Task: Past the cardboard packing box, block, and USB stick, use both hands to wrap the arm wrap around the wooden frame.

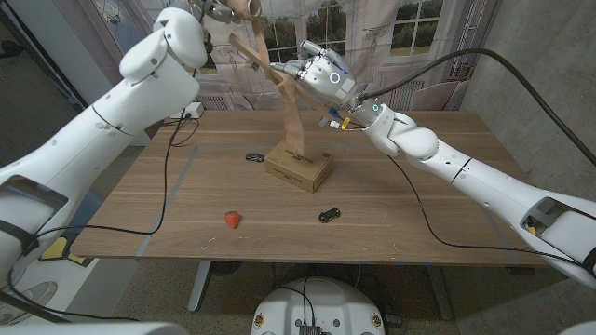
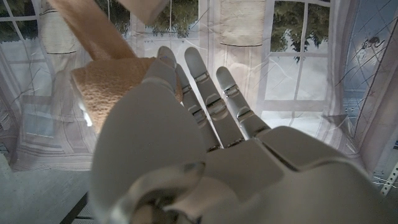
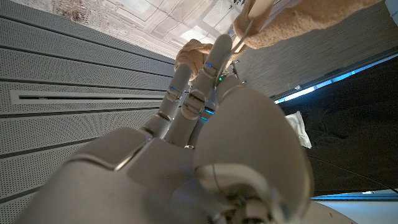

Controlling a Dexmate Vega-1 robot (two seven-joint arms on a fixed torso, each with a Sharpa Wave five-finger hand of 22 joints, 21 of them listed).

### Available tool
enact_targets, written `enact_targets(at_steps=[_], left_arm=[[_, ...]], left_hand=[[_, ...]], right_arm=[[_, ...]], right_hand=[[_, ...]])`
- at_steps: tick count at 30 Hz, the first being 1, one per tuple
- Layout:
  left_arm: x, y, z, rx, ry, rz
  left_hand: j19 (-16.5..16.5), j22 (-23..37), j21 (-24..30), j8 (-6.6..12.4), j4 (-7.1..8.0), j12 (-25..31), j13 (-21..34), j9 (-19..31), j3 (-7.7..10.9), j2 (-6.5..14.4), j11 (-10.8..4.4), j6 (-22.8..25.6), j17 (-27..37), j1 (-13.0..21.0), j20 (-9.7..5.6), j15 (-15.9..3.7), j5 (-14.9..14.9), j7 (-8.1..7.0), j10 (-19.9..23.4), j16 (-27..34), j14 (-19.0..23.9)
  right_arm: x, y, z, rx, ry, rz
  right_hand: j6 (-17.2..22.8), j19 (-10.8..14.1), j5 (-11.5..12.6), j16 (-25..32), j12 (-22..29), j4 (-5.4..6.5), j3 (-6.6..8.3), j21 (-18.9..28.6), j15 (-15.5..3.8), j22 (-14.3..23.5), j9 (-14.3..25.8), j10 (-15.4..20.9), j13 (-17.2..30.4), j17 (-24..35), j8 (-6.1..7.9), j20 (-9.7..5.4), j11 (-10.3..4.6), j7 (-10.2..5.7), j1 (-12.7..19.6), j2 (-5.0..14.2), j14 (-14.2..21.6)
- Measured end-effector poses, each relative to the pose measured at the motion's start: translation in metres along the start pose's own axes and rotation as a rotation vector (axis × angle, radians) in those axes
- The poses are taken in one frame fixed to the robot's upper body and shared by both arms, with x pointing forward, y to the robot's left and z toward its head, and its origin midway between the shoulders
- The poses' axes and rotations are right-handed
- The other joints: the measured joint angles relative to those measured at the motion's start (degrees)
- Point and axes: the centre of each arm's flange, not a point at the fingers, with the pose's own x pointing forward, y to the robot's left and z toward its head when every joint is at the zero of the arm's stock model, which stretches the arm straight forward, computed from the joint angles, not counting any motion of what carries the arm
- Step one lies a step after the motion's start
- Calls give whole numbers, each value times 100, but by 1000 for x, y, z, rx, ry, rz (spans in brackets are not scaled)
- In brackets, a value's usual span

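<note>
The wooden frame (image 1: 295,121) is held aslant above a brown box at the table's middle. A tan arm wrap (image 1: 259,51) runs as a taut strip from the picture's top edge down to the box. My left hand (image 1: 223,9), high above the table and partly cut off, pinches the wrap's upper end (image 2: 115,87) under its thumb. My right hand (image 1: 318,76) is beside the frame, and its fingertips (image 3: 208,59) grip it. A red strawberry (image 1: 232,220) and a black USB stick (image 1: 329,215) lie near the front.
A second small black object (image 1: 253,156) lies left of the box. A white power unit (image 1: 193,110) sits at the back left, with a black cable (image 1: 166,191) trailing across the table's left side. Another cable (image 1: 419,209) crosses the right side. Windows stand behind.
</note>
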Motion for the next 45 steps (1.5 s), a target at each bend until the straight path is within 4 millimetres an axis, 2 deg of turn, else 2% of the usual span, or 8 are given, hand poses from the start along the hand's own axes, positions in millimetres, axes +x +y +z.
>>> enact_targets(at_steps=[7, 13, 16, 22, 25, 27, 29, 45], left_arm=[[2, 3, -18, -16, 56, -21], [2, 5, -33, -27, 99, -27], [-1, 10, -54, -28, 144, -20], [-3, 7, -73, -41, 188, -29], [-5, 4, -86, -41, 211, -43], [-4, 2, -84, -51, 203, -51], [-5, -2, -96, -39, 222, -63], [0, -35, -121, -39, 222, -125]], left_hand=[[-113, -28, 44, -8, 1, -20, 109, 5, 1, 76, -75, -67, 11, 73, 113, 47, -33, 66, -75, -111, -110], [-113, -35, 44, -25, -21, -23, 181, 10, 26, 76, -105, -66, 38, 74, 113, 52, 4, 66, -105, -111, -115], [-113, -55, 89, -23, -21, -41, 192, 100, 26, 114, -105, -66, 38, 111, 113, 52, 4, 66, -105, -111, -115], [-144, -55, 89, 22, -44, -41, 232, 100, 51, 114, -105, -65, 64, 111, 144, 52, 47, 65, -105, -150, -115], [-144, -55, 121, 24, -43, -40, 259, 100, 51, 114, -105, -65, 64, 111, 144, 52, 48, 65, -105, -150, -115], [-144, -55, 124, 44, -43, -23, 260, 101, 52, 114, -105, -65, 70, 111, 144, 52, 48, 65, -105, -150, -114], [-144, -55, 123, 58, -43, -8, 274, 101, 52, 114, -105, -65, 91, 111, 144, 52, 48, 65, -105, -160, -114], [-175, -81, 166, 62, -38, -6, 330, 305, 58, 113, -106, -45, 117, 110, 112, 52, 48, 45, -105, -216, -114]], right_arm=[[-3, 1, -5, 0, 13, 2], [-5, 1, -10, 5, 30, 1], [-6, 0, -13, 19, 48, -6], [-6, -3, -17, 31, 62, -16], [-5, -6, -19, 48, 73, -24], [-5, -7, -20, 46, 75, -26], [-5, -8, -21, 68, 82, -30], [1, -9, -23, 156, 99, -50]], right_hand=[[0, 0, 0, 0, -16, 0, 0, 0, 0, 0, 0, 0, 0, 0, 0, 0, 0, 0, 0, 0, 0], [0, 0, -1, 0, -17, 0, 0, 0, 0, 0, 0, 0, -1, -1, 0, 0, 0, 1, 1, 1, 0], [0, 0, -1, 0, -20, 0, 0, 0, 0, 0, 0, 0, -2, -1, 0, 0, 0, 1, 8, 8, 0], [0, 0, -3, -3, -32, 0, 0, 0, -1, 0, -1, 0, -5, -1, 0, 0, 0, 1, 8, 8, 0], [0, 1, -12, -2, -32, 1, -1, 0, -1, 0, 0, 0, -4, -1, 0, 0, 0, 1, 23, 24, 0], [0, 0, -13, -3, -32, 8, -9, 0, 0, 5, 0, 0, -3, -1, 0, 0, 0, 1, 23, 24, 0], [0, 1, 0, -3, -32, 8, -9, 0, 0, -1, 0, 0, 0, -1, 0, 0, 0, 1, 23, 24, 0], [21, 1, 3, -3, -38, -7, -39, 0, 1, 13, -1, 0, 0, 26, 0, -1, 0, 22, 30, 30, 1]])
